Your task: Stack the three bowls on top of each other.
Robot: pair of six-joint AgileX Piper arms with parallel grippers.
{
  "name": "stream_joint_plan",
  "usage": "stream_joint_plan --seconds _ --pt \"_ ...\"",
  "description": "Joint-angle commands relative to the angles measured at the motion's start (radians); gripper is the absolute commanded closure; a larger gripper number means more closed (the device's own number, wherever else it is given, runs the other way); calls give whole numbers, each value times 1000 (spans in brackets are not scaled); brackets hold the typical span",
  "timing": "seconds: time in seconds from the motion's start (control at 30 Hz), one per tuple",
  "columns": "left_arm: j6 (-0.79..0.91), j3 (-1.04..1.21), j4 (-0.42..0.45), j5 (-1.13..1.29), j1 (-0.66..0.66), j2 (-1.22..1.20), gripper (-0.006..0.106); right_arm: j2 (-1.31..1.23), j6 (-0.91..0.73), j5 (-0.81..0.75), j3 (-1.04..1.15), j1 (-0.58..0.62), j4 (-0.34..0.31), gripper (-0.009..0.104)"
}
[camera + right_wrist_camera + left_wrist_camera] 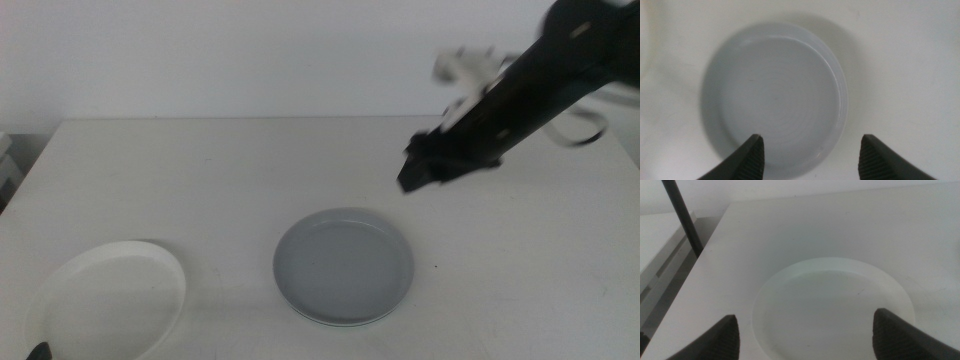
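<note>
We've got the right gripper [418, 172] up above the table [200, 170], jaws apart, the grey-blue bowl [344, 266] below it mid-table. Left gripper [805, 335], jaws wide, hovers over the white bowl [108, 298].

Grey-blue bowl [344, 265], plain, faint concentric rings on its inner face in the right wrist view; pale mint-green edge [330, 318] peeking out beneath its near rim. White bowl [108, 297], plain, no pattern. Off-white table [220, 170], unmarked, darker grey shadow round the grey-blue bowl. Right gripper [420, 172] black, arm behind it black with white cabling. Left gripper [805, 335] dark grey to black, matte. Black pole [682, 215] beside the table edge. White wall [250, 55] behind
</note>
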Motion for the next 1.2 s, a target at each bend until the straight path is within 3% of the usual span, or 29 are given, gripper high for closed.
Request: stream_joint_plan --seconds 0.0,0.3,0.57,1.17 --pt "-11 -5 2 -72 -2 -13 12 -135 -53 32 -19 -16 16 46" --pt "-11 -5 2 -72 -2 -13 12 -519 -104 -35 257 -17 22 46" --pt "-11 -5 2 -72 -2 -13 12 -825 -50 14 468 -17 16 46" --pt "-11 -5 2 -72 -2 -13 12 -1032 -39 -17 524 -17 19 46"
